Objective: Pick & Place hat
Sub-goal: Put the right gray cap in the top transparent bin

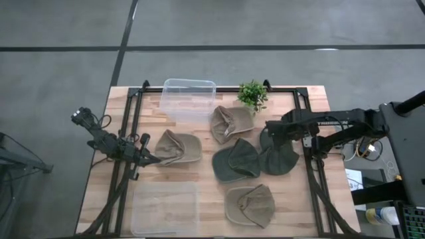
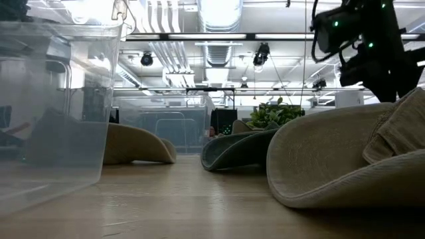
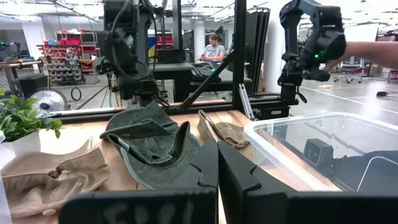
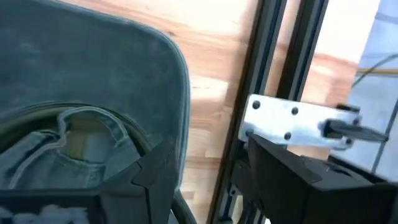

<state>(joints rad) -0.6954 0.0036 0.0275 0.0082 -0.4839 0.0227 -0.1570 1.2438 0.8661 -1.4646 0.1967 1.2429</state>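
Dark green hat (image 4: 74,124) fills the left half of my right wrist view, brim and inner band showing just past my right claw (image 4: 205,180), whose fingers stand spread and grasp nothing; whether a finger touches the cloth I cannot tell.

Landmark: potted plant (image 1: 253,95) at the table's far edge.

Item 1, the same dark green hat (image 1: 277,154): on the wooden table (image 1: 206,179), toward the near side from the plant and to the right, with my right claw (image 1: 269,131) at its far rim.

Item 2, second dark green hat (image 1: 235,160): touching item 1 on its left, nearer than the plant.

Item 3, tan hat (image 1: 230,123): just beside the plant, on its near-left.

Item 4, tan hat (image 1: 178,147): well left of the plant, my left claw (image 1: 150,158) at its left edge, fingers clenched together; I cannot tell whether they pinch the cloth.

Item 5, tan hat (image 1: 250,205): well apart from the plant, near the table's front edge.

Item 6, clear bin (image 1: 188,99): left of the plant at the far edge, nothing in it.

Item 7, second clear bin (image 1: 164,210): front left, far from the plant.
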